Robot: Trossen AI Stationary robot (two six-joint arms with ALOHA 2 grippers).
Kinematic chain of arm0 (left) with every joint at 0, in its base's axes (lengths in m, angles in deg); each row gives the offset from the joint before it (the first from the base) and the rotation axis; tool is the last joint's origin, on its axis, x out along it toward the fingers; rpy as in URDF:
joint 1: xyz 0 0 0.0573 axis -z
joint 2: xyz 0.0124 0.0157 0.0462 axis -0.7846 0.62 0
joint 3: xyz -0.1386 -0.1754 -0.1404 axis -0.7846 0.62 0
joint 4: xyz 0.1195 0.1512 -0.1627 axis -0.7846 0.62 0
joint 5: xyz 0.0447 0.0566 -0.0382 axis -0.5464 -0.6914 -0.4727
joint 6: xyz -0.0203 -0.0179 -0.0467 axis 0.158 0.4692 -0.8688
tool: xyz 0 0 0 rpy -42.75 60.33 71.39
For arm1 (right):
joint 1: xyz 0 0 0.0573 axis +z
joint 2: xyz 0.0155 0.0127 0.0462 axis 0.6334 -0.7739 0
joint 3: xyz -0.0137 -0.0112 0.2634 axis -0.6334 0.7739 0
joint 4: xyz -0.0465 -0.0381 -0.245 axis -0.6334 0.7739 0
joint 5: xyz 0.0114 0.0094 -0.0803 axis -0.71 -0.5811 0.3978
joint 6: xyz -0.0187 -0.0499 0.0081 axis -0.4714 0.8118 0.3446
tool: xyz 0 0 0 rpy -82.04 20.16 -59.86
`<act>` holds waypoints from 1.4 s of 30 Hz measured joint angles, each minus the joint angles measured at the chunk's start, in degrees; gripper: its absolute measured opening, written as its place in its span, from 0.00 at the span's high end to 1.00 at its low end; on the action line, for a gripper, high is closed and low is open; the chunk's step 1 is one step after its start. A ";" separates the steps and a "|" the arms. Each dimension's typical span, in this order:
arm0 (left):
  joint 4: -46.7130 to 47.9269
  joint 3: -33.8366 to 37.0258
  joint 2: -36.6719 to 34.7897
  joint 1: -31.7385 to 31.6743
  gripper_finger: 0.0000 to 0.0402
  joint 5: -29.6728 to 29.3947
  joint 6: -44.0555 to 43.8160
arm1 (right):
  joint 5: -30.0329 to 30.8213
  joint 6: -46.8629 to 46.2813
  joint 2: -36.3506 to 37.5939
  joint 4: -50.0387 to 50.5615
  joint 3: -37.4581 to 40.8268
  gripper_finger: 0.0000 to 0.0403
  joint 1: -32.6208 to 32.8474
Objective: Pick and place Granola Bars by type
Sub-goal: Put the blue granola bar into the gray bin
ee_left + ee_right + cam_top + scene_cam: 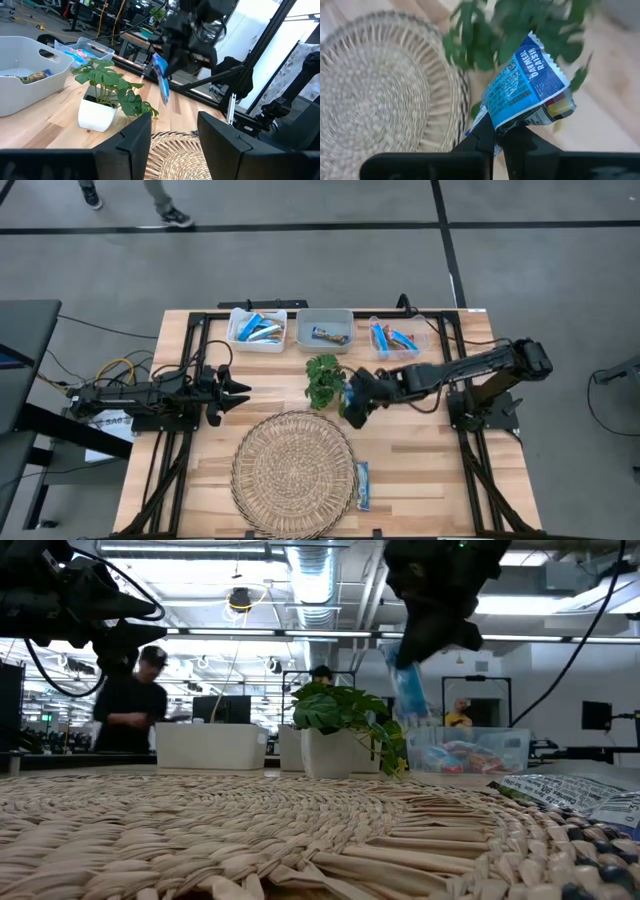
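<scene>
Right claw [357, 402] was clamped on one end of a blue oatmeal-raisin bar [527, 87], held mid-bench just beside the plant [322, 378], above the woven mat's [290, 470] far edge. Bar hung long axis near vertical, wrapper crinkled. Bins [325, 330] lined the far edge, between the two arms. Left claw [235, 391] sat open, idle near the left edge.
</scene>
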 joint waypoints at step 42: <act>0.02 0.01 0.02 0.00 0.62 0.02 0.00 | -6.88 42.65 -7.07 -23.71 -5.63 0.98 -35.14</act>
